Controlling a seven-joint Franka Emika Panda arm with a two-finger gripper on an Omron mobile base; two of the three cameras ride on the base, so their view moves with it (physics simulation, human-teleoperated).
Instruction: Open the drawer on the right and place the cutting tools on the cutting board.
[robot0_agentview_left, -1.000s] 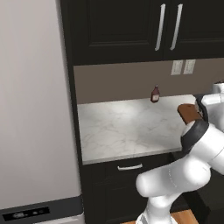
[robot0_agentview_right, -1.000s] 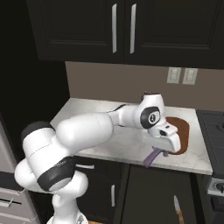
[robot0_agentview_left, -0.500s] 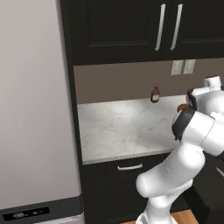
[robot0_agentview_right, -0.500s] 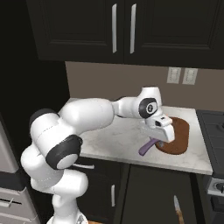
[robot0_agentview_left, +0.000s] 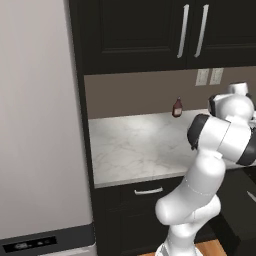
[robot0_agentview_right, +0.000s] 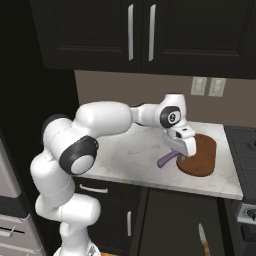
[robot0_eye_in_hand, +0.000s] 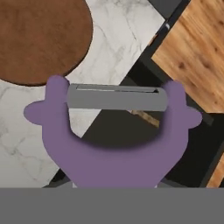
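Over counter edge beside cutting board (robot0_agentview_right: 199, 158), we see gripper (robot0_agentview_right: 176, 151) pinching purple cutting tool (robot0_agentview_right: 166, 158), handle slanting down-left. Hand view: tool's grey blade (robot0_eye_in_hand: 117, 97) just off board's rim (robot0_eye_in_hand: 39, 39).

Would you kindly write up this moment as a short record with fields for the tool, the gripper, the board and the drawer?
tool: purple Y-shaped peeler with a grey blade, carried above the marble counter's front edge
gripper: white two-finger gripper, shut on the peeler, beside the board's left edge
board: reddish-brown oval wooden cutting board, flat on the counter, bare
drawer: open black drawer below the counter, a knife inside
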